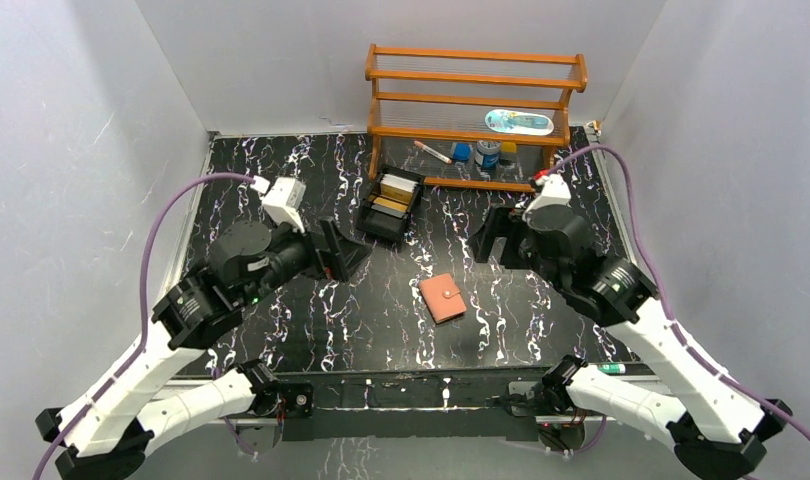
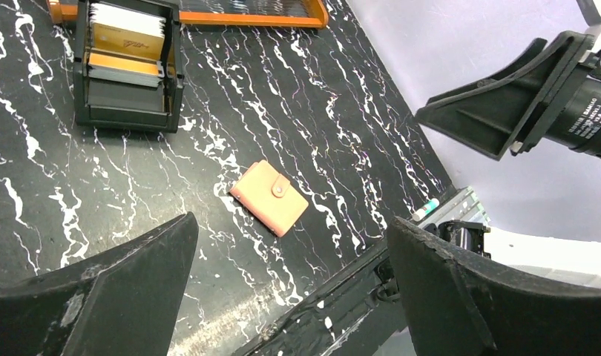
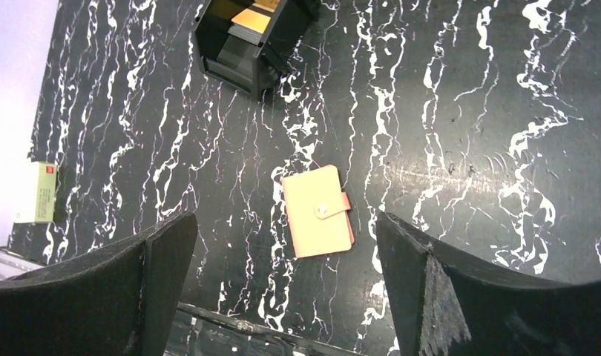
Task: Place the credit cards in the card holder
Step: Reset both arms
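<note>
The card holder (image 1: 442, 298) is seen lying closed and flat on the bench (image 1: 311, 330), just below the centre of the top view. The credit cards (image 1: 398, 190) are stacked in a black tray (image 1: 383, 224) above and left of it. The left end effector (image 1: 343, 250) and right end effector (image 1: 501, 238) are both spread wide, and nothing is gripped by either.

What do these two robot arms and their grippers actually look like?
Both arms have white tube-like links joined by chunky black round joints. The left arm and right arm each trail a purple cable. Each wrist carries a small white box. The left gripper and right gripper have two broad, black, wedge-shaped fingers, scuffed at the edges.
</note>
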`<move>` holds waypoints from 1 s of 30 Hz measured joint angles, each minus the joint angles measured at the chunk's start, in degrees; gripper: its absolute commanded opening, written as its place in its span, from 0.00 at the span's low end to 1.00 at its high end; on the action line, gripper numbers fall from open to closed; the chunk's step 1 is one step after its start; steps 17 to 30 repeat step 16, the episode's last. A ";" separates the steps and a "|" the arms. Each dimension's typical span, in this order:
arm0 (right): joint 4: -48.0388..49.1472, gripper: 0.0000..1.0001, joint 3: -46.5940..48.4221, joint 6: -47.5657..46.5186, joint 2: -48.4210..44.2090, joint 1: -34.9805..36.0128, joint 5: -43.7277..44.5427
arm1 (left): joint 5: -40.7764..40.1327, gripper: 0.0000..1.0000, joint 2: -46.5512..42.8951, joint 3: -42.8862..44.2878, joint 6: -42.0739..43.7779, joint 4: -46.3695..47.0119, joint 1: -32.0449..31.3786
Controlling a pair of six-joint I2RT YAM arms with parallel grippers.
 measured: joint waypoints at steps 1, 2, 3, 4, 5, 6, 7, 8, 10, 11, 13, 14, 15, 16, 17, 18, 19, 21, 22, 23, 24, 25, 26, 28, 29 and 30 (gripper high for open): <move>-0.22 0.98 -0.66 0.79 -1.22 0.00 0.46 | -0.04 0.99 -1.79 -1.29 -0.22 -0.35 0.00; -0.46 0.99 -1.33 1.60 -2.60 0.00 0.98 | -0.04 0.99 -2.08 -1.51 -0.24 -0.44 0.00; -0.57 0.98 -1.73 2.43 -3.74 0.00 1.31 | -0.15 0.99 -3.23 -2.45 -0.66 -0.61 0.00; -0.83 0.98 -1.88 2.99 -4.61 0.00 1.53 | -0.37 0.99 -4.22 -3.39 -1.11 -0.74 0.02; -1.01 0.99 -1.90 3.69 -5.31 -0.02 1.73 | -0.59 0.99 -5.09 -4.28 -1.57 -0.92 0.02; -0.98 0.98 -1.90 4.00 -5.57 0.00 1.81 | -0.83 0.99 -5.75 -5.01 -1.99 -1.16 0.02; -1.03 0.98 -1.90 4.35 -5.79 0.00 1.95 | -1.16 0.99 -6.43 -5.84 -2.45 -1.42 0.02; -1.07 0.98 -1.90 4.76 -5.79 0.00 1.97 | -1.36 0.99 -6.73 -6.25 -2.69 -1.62 0.02; -1.16 0.98 -1.90 5.38 -5.88 0.00 1.97 | -1.60 0.99 -6.71 -6.78 -3.06 -1.64 0.02; -1.16 0.98 -1.90 5.57 -5.81 0.00 1.97 | -1.68 0.99 -6.49 -7.02 -3.21 -1.64 0.02; -1.16 0.99 -1.90 5.95 -5.70 0.00 1.95 | -1.81 0.99 -5.99 -7.13 -3.41 -1.73 0.02; -1.16 0.98 -1.90 6.08 -5.57 -0.02 1.95 | -1.88 0.99 -5.77 -7.13 -3.43 -1.73 0.02; -1.16 0.98 -1.90 6.27 -5.25 0.00 1.92 | -2.01 0.99 -5.53 -7.13 -3.43 -1.77 0.02; -1.16 0.98 -1.92 6.49 -4.98 0.00 1.90 | -2.19 0.99 -5.33 -7.13 -3.43 -1.84 0.02; -1.16 0.98 -1.92 6.49 -4.98 0.00 1.90 | -2.19 0.99 -5.33 -7.13 -3.43 -1.84 0.02; -1.16 0.98 -1.92 6.49 -4.98 0.00 1.90 | -2.19 0.99 -5.33 -7.13 -3.43 -1.84 0.02; -1.16 0.98 -1.92 6.49 -4.98 0.00 1.90 | -2.19 0.99 -5.33 -7.13 -3.43 -1.84 0.02; -1.16 0.98 -1.92 6.49 -4.98 0.00 1.90 | -2.19 0.99 -5.33 -7.13 -3.43 -1.84 0.02; -1.16 0.98 -1.92 6.49 -4.98 0.00 1.90 | -2.19 0.99 -5.33 -7.13 -3.43 -1.84 0.02; -1.16 0.98 -1.92 6.49 -4.98 0.00 1.90 | -2.19 0.99 -5.33 -7.13 -3.43 -1.84 0.02; -1.16 0.98 -1.92 6.49 -4.98 0.00 1.90 | -2.19 0.99 -5.33 -7.13 -3.43 -1.84 0.02; -1.16 0.98 -1.92 6.49 -4.98 0.00 1.90 | -2.19 0.99 -5.33 -7.13 -3.43 -1.84 0.02; -1.16 0.98 -1.92 6.49 -4.98 0.00 1.90 | -2.19 0.99 -5.33 -7.13 -3.43 -1.84 0.02; -1.16 0.98 -1.92 6.49 -4.98 0.00 1.90 | -2.19 0.99 -5.33 -7.13 -3.43 -1.84 0.02; -1.16 0.98 -1.92 6.49 -4.98 0.00 1.90 | -2.19 0.99 -5.33 -7.13 -3.43 -1.84 0.02; -1.16 0.98 -1.92 6.49 -4.98 0.00 1.90 | -2.19 0.99 -5.33 -7.13 -3.43 -1.84 0.02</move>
